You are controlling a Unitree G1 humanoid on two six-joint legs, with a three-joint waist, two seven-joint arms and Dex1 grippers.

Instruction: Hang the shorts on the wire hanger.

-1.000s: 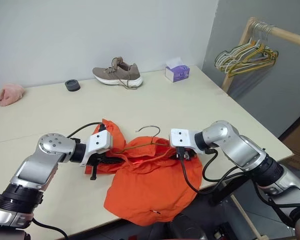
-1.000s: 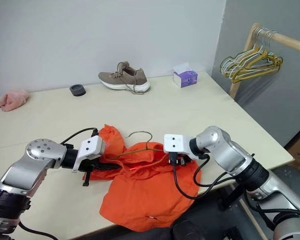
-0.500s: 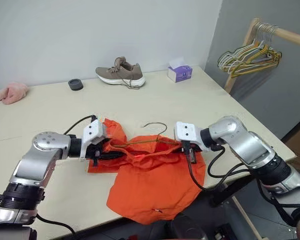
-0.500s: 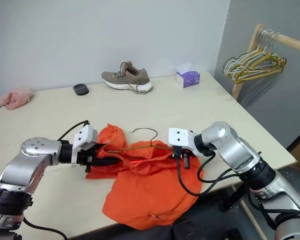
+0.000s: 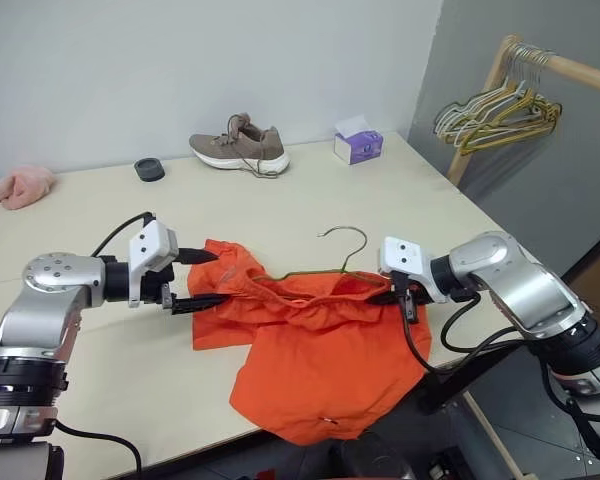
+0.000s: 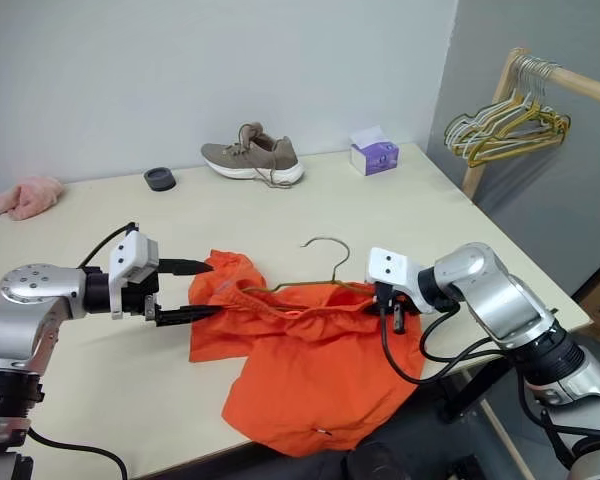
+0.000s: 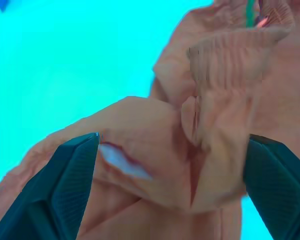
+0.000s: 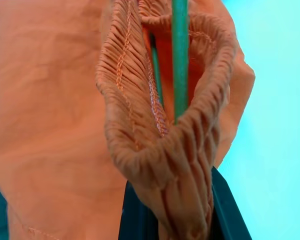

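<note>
Two grippers flank the shorts (image 5: 320,345) near the table's (image 5: 400,200) front edge: the right gripper (image 5: 398,296) is clamped shut on the gathered waistband at its right end, lifting it, while the left gripper (image 5: 195,280) has its fingers spread wide around the bunched left end, holding nothing. Wire hanger (image 5: 325,265) runs inside the waistband, hook sticking up above the fabric, the rest of the shorts draping toward the table edge.
</note>
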